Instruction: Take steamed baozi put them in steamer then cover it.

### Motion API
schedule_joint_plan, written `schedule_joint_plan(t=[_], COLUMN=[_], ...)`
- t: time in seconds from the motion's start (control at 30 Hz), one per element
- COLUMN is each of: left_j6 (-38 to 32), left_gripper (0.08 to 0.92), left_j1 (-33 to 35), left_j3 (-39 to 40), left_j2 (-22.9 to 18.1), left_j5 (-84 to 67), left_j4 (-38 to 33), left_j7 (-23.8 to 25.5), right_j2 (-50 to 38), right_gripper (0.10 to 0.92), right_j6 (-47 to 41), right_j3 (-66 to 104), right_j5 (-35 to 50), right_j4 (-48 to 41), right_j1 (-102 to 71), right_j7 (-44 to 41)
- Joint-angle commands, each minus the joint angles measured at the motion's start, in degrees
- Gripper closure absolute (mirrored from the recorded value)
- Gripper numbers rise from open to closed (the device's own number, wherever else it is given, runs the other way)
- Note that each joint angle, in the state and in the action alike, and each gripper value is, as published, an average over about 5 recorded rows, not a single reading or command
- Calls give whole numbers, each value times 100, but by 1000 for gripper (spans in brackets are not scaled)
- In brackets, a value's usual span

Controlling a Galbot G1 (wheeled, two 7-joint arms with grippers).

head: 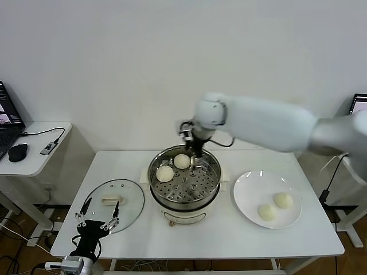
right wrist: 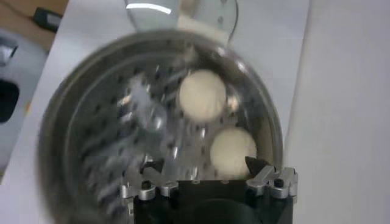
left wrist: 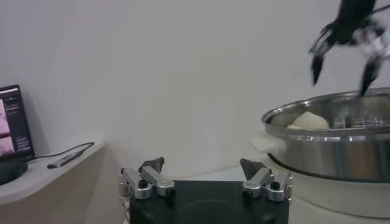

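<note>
Right gripper (head: 194, 153), fingers apart and empty, hangs over the steamer's (head: 184, 197) back rim beside two baozi (head: 174, 167) inside. Left gripper (head: 97, 217), also apart, waits beside the steamer near the cover (head: 129, 197).

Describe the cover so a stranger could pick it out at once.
Start at the white table and find the shiny steamer at its middle. On the robot's left of it, lying flat near the table's front corner, is the cover. Unlike the white plate on the other side, it is clear glass with a metal rim and a cream handle at its centre.
</note>
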Motion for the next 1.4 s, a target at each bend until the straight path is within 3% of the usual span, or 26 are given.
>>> schedule_joint_plan(t=[0.03, 0.3, 0.57, 0.87, 1.4], left_j6=[13, 89, 81, 82, 74], left_gripper=[177, 177, 177, 177, 177], left_j1=[2, -12, 46, 105, 127], left_j3=[36, 103, 101, 79, 20], left_j2=[9, -25, -55, -94, -126], left_j5=[11, 68, 139, 194, 201], left_j4=[-13, -108, -119, -157, -104], left_j7=[9, 33, 31, 42, 35], right_j2=[-2013, -3338, -3903, -3638, -2881], right_gripper=[203, 203, 203, 203, 203], right_j6=[334, 923, 1511, 1683, 1656], right_j3=[-263, -67, 1417, 3015, 3242], right_j5=[-359, -1340, -2166, -2764, -3048], right_j4=[1264, 1488, 1221, 741, 56], right_j1=[553, -251, -2344, -4476, -4851], right_j7=[-480, -525, -402, 13, 392])
